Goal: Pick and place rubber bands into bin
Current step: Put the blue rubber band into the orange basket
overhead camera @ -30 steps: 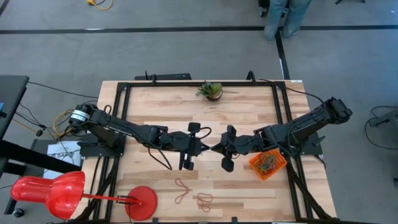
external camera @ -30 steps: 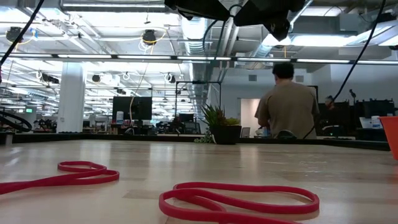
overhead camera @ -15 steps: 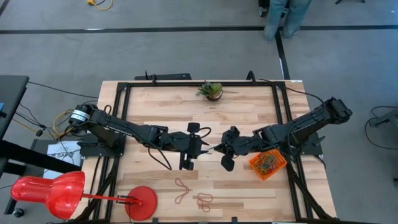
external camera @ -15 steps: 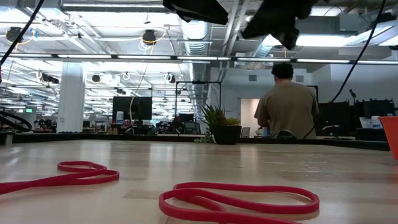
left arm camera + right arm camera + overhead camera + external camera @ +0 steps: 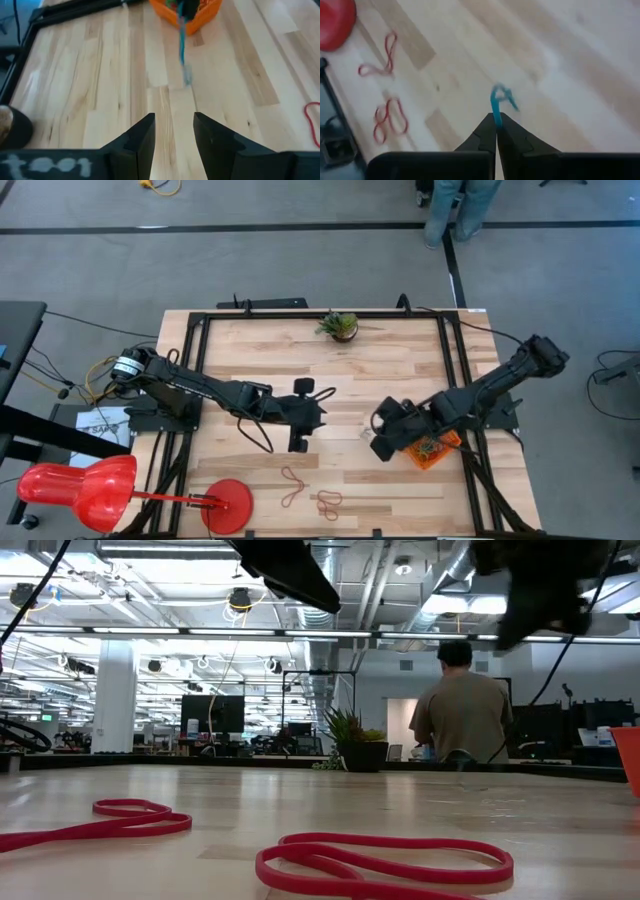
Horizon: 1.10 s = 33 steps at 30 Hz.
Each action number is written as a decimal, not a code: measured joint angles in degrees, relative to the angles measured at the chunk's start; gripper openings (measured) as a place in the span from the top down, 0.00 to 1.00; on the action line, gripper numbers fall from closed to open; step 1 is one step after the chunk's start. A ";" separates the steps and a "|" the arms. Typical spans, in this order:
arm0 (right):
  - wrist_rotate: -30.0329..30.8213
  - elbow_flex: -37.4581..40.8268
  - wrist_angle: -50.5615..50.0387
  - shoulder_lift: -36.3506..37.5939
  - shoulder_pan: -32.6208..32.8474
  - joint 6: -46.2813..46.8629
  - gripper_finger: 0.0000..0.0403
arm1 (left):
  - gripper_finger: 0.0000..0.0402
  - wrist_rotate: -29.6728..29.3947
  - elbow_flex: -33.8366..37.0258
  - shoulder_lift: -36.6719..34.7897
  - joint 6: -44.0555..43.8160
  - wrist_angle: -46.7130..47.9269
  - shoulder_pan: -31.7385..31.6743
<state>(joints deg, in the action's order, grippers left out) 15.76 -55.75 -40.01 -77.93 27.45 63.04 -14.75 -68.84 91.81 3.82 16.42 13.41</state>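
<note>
Blue rubber band (image 5: 501,100) hangs pinched in the right gripper (image 5: 496,131), fingers fully closed on one end, the rest dangling loose above the table (image 5: 390,360). In the high view this gripper (image 5: 384,442) sits just beside the orange bin (image 5: 440,452), at its inner edge, not over it. The bin holds a tangle of bands and rests near the table's right side. Two red bands lie flat near the front edge — a narrow twisted loop (image 5: 292,485) and a doubled one (image 5: 329,502) beside it. Left gripper (image 5: 318,418) hovers mid-table, fingers (image 5: 141,137) spread apart, holding nothing. A red disc (image 5: 228,505) sits at the front left; a small potted plant (image 5: 340,326) at the back.
</note>
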 joint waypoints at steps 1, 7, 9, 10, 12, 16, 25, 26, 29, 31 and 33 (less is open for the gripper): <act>-1.51 -0.02 -1.70 0.16 0.86 2.09 1.00 | 0.69 -0.26 0.00 0.00 -0.45 0.32 0.00; -13.29 -0.01 -20.58 0.51 6.46 21.97 1.00 | 0.69 -1.05 0.00 0.02 -0.48 1.29 -0.01; -19.13 0.00 -25.42 0.51 8.67 28.17 1.00 | 0.69 -1.49 0.00 0.02 -0.31 1.25 0.00; -21.81 -0.01 -27.09 0.51 9.82 30.84 1.00 | 0.69 -1.68 0.00 0.02 -0.30 1.27 -0.01; -26.01 -0.01 -29.32 0.48 12.14 35.20 1.00 | 0.69 -2.52 0.00 0.02 -0.22 1.25 -0.01; -28.92 -0.01 -33.19 0.48 16.18 43.49 1.00 | 0.69 -3.75 0.00 0.02 0.04 1.23 0.00; -25.09 -0.01 -38.36 0.44 19.98 49.42 1.00 | 0.69 -3.94 0.00 0.02 1.17 1.03 -0.02; -23.86 -0.01 -38.34 0.40 19.85 49.21 1.00 | 0.69 -3.94 0.00 0.02 1.15 1.03 -0.02; -19.53 -0.01 -38.33 0.26 19.11 47.85 0.99 | 0.69 -3.94 0.00 0.02 1.15 1.05 -0.02; -17.44 -0.01 -38.11 0.26 18.43 47.70 0.97 | 0.69 -3.94 0.00 0.02 1.15 1.26 -0.02; -17.17 -0.01 -37.52 0.26 17.53 46.18 0.94 | 0.69 -3.94 0.00 0.02 1.21 1.80 -0.02</act>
<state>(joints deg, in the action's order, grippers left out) -1.41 -55.77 -77.53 -77.67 44.97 109.21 -18.70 -68.84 91.83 5.03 18.22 13.39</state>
